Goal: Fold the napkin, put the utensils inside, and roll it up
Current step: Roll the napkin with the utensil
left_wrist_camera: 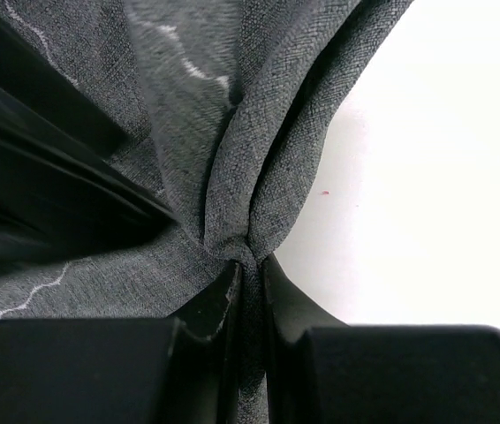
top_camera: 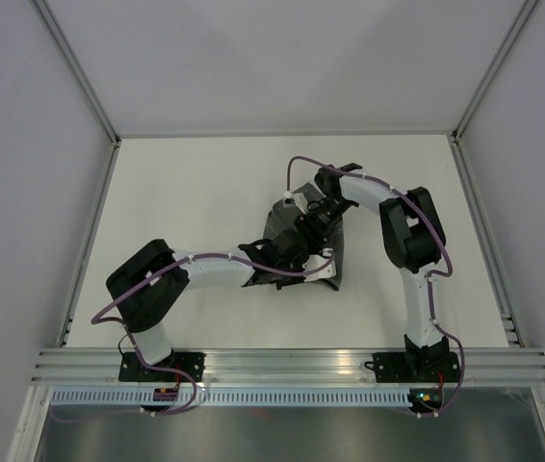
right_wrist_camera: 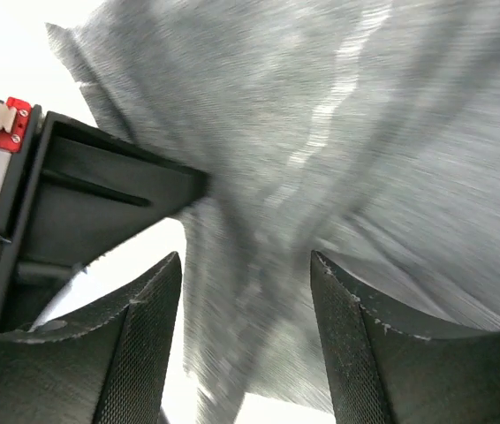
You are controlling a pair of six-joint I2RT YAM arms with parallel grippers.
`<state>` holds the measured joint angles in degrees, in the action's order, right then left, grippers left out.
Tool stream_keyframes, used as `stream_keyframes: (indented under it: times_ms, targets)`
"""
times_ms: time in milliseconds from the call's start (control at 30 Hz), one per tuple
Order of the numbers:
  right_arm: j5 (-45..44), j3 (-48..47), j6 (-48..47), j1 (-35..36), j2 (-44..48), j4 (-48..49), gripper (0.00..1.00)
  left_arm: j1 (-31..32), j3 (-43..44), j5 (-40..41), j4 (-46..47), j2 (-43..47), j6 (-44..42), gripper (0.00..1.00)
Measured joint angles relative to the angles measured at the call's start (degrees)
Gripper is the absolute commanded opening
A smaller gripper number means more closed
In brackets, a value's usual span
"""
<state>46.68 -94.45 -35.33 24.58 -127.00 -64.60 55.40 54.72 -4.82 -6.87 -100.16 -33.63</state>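
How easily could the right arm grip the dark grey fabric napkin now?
Likely yes: the right pincer stands open with the napkin showing between its fingers; the left pincer just pinches another fold.

Place: a robotics lab test cell.
Table (top_camera: pixel 205 192): a plain white work surface.
Walls: flat white panels (top_camera: pixel 282 58) close in the table's left, far and right sides.
Frame: aluminium posts (top_camera: pixel 78 72) rise from the table's far corners.
Rail: a slotted aluminium rail (top_camera: pixel 292 366) runs along the table's near edge.
Machines: a left arm (top_camera: pixel 205 269) and a right arm (top_camera: pixel 412 289), both black and white, are bolted at that near edge, with purple cables (top_camera: pixel 293 166) along them.
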Motion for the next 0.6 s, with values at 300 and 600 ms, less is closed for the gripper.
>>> stream_keyframes:
  times_ms: [300, 600]
  targets:
    - [-0.81, 0.94, 3.78, -10.75, 6.45, 8.24, 0.68, -2.49, 3.41, -6.36, -5.01, -1.11, 4.0, 0.02]
    - [-3.08, 16.87, 8.24, -19.45, 25.33, 22.77, 0.57, -7.19, 12.15, -16.11, -14.03, -6.91, 9.51, 0.02]
